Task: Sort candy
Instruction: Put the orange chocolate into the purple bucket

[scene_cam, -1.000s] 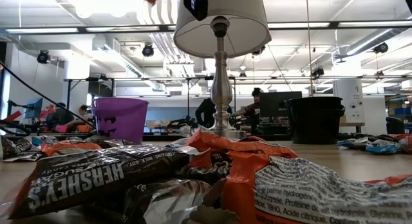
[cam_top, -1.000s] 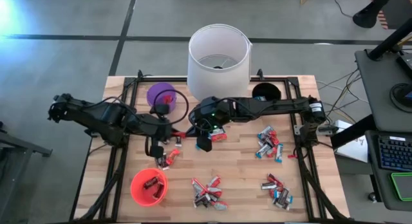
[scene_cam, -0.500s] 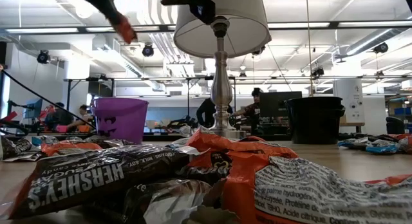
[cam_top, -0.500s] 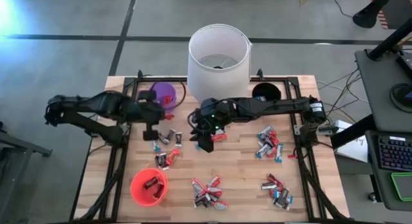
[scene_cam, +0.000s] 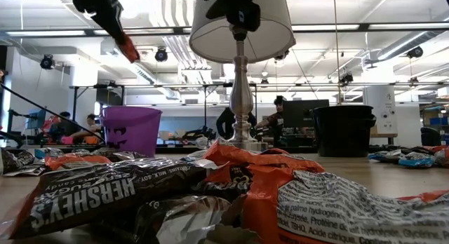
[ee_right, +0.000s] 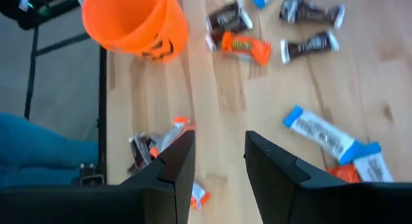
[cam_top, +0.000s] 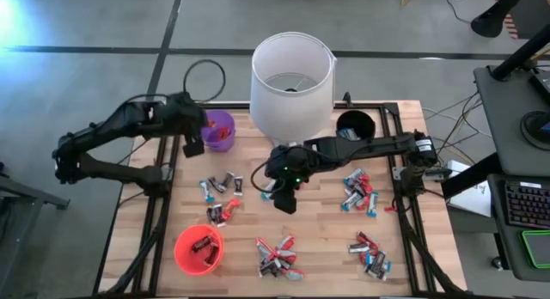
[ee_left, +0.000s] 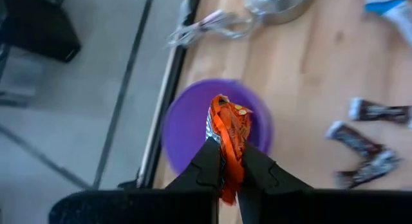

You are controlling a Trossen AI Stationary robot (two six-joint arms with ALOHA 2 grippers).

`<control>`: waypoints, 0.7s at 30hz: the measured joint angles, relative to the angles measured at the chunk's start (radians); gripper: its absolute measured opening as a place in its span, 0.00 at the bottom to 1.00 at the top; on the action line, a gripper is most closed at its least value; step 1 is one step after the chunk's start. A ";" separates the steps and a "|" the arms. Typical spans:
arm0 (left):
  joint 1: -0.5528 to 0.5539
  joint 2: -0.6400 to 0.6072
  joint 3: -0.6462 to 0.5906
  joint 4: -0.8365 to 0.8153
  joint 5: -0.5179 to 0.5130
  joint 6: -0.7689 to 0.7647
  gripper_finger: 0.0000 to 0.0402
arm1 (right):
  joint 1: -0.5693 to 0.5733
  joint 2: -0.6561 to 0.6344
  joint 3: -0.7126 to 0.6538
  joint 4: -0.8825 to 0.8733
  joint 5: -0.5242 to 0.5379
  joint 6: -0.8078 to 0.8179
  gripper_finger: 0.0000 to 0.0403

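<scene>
Bright overhead lighting; left wrist view seems blurred, glare upper-left high view.

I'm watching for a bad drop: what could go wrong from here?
The left gripper pinches the orange candy over the purple cup, near its rim; a release might land it on the table. The right gripper, jaws open, hangs over bare wood and could nudge the blue-and-white candy.

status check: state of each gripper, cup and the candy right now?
left gripper: shut on an orange-wrapped candy, held above the purple cup
right gripper: open, empty, over bare table near the middle
purple cup: upright, candy inside
red cup: upright, dark-wrapped candy inside
black cup: upright, contents cannot be seen
loose candy: unsorted clusters on the table
</scene>
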 joint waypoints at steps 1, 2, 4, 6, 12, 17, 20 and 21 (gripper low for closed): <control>0.025 -0.003 0.000 0.000 0.000 0.016 0.00 | 0.002 0.000 0.000 -0.009 0.000 0.005 0.30; 0.048 -0.004 0.000 0.000 0.000 0.033 0.00 | 0.005 0.000 0.000 -0.016 0.001 0.012 0.30; 0.092 -0.005 0.000 0.000 0.001 0.067 0.00 | 0.007 0.000 0.000 -0.033 0.003 0.033 0.31; 0.133 -0.004 0.000 0.000 0.002 0.099 0.00 | 0.009 0.000 0.000 -0.044 0.019 0.041 0.31; 0.229 -0.004 -0.012 0.014 0.179 0.136 0.02 | 0.015 0.000 0.000 -0.058 0.053 0.096 0.30; 0.263 -0.003 -0.102 0.083 0.219 0.144 0.02 | 0.025 0.000 0.000 -0.057 0.054 0.108 0.30; 0.270 -0.003 -0.180 0.138 0.221 0.147 0.02 | 0.029 0.000 0.000 -0.057 0.053 0.122 0.30; 0.271 -0.004 -0.205 0.156 0.222 0.147 0.02 | 0.032 0.000 0.000 -0.057 0.054 0.131 0.30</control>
